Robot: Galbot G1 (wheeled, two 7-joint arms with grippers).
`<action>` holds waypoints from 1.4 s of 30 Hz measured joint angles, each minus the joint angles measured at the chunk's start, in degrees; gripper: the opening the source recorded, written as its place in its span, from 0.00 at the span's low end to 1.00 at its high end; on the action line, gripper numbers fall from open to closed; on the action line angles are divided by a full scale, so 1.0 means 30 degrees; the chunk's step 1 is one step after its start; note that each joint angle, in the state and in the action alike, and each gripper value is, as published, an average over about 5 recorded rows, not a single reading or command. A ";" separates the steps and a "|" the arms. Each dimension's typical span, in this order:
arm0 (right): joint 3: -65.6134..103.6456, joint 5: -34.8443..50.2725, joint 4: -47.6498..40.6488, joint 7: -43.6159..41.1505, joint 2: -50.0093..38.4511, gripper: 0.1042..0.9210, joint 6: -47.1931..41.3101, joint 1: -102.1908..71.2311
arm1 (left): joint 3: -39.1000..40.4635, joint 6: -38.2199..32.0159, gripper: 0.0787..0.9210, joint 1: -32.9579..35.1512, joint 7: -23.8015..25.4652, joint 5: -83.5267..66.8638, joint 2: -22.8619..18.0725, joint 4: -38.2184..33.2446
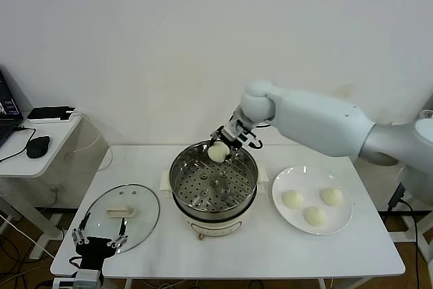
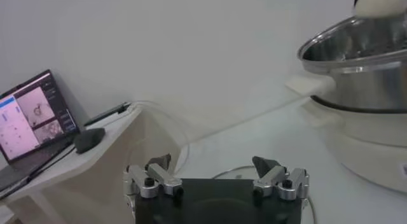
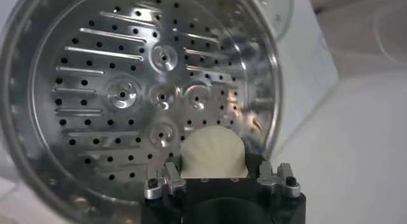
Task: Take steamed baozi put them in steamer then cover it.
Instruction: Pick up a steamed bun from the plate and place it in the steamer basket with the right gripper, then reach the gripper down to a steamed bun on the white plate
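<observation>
My right gripper (image 1: 221,145) is shut on a cream-white baozi (image 1: 218,152) and holds it over the far rim of the steel steamer (image 1: 181,175). In the right wrist view the baozi (image 3: 213,154) sits between the fingers, just above the bare perforated tray (image 3: 127,91). Three more baozi (image 1: 313,215) lie on the white plate (image 1: 284,216) to the right of the steamer. The glass cover (image 1: 145,218) with its cream handle lies flat on the table to the left of the steamer. My left gripper (image 1: 99,239) is open and empty at the table's front left corner, next to the cover.
A side desk (image 1: 13,160) at the left holds a mouse (image 1: 37,146) and a laptop (image 2: 32,120). The steamer's cream base with a small knob (image 1: 200,237) faces the front edge. A white wall stands behind the table.
</observation>
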 measured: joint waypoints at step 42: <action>-0.0037 0.3132 0.3427 -0.1264 -0.3617 0.88 -0.4825 0.2321 | -0.0242 0.0493 0.88 -0.0757 0.0351 -0.0614 0.0779 -0.0596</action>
